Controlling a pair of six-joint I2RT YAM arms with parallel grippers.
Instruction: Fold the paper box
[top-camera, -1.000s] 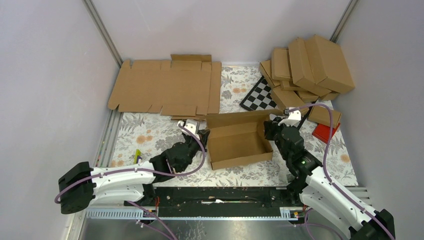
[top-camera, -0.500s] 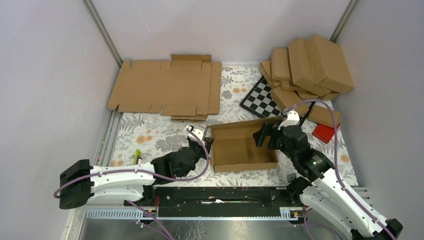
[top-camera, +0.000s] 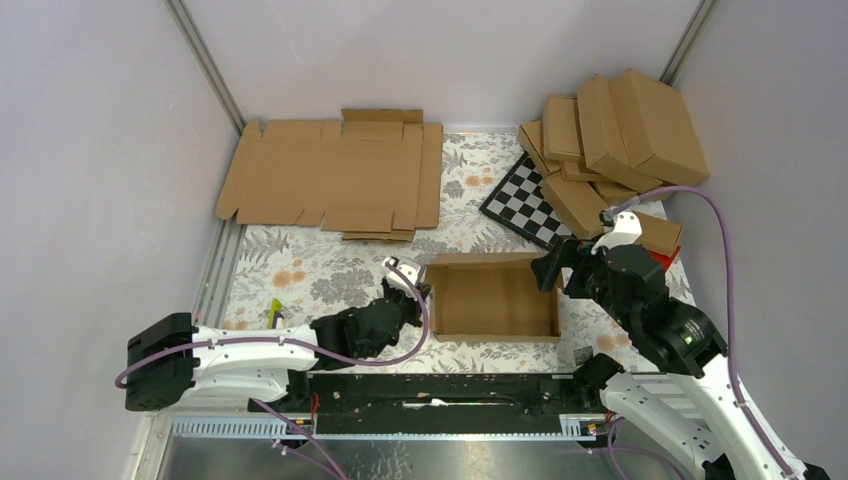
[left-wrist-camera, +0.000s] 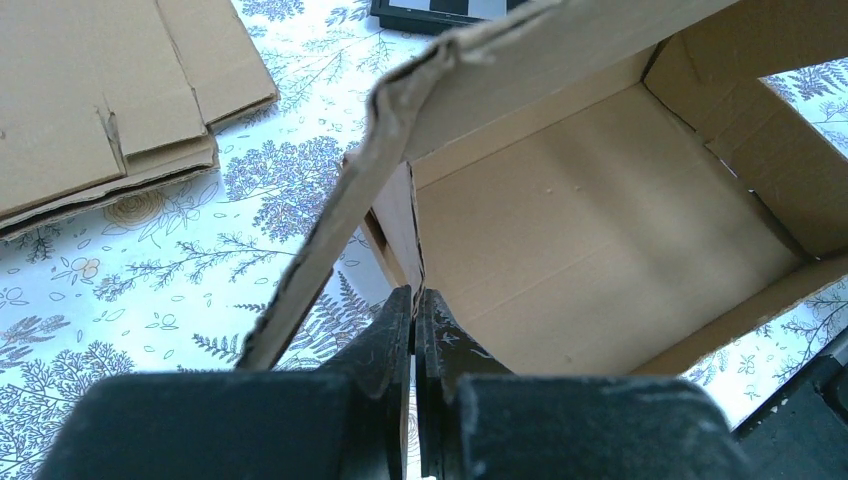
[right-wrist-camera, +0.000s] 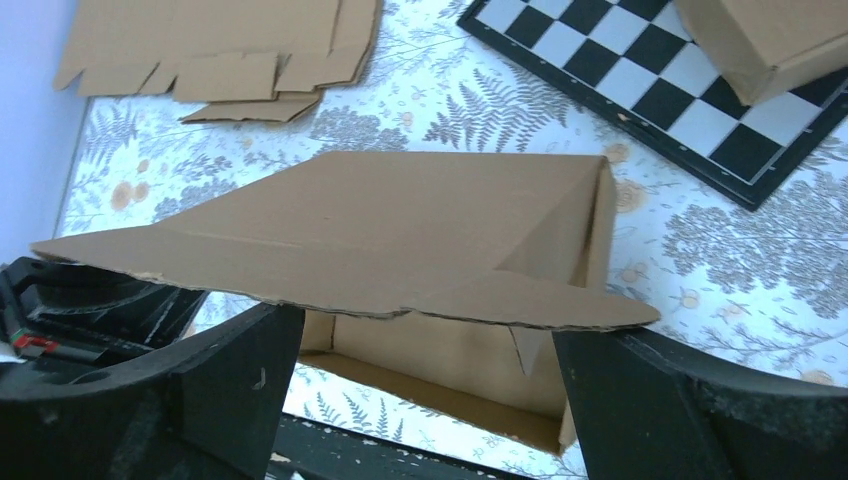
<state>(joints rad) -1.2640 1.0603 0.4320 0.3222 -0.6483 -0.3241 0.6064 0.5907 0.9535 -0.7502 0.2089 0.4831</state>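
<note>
Paper box (top-camera: 497, 298) sits open and empty just ahead of the bases. Left gripper (left-wrist-camera: 413, 305) is pinched shut on its left wall. Right gripper (right-wrist-camera: 425, 330) is spread wide, a loose flap lying between its fingers, ungripped. Risk: flap springs back, or the pinch tears the wall. Beyond: flat cardboard blanks (top-camera: 330, 175), checkered board (top-camera: 520, 195).

Both arms wear smooth white moulded shells over their long links, with matte black housings at the joints. The left arm (top-camera: 240, 355) has a blocky black joint at its base end, and the right arm (top-camera: 680, 420) is built alike. A lilac cable (top-camera: 680, 189) runs along each. The left hand (top-camera: 414, 290) has slim black fingers (left-wrist-camera: 385, 340). The right hand (top-camera: 548, 270) has broad ones. A small white cap (top-camera: 622, 228) tops each wrist.
</note>
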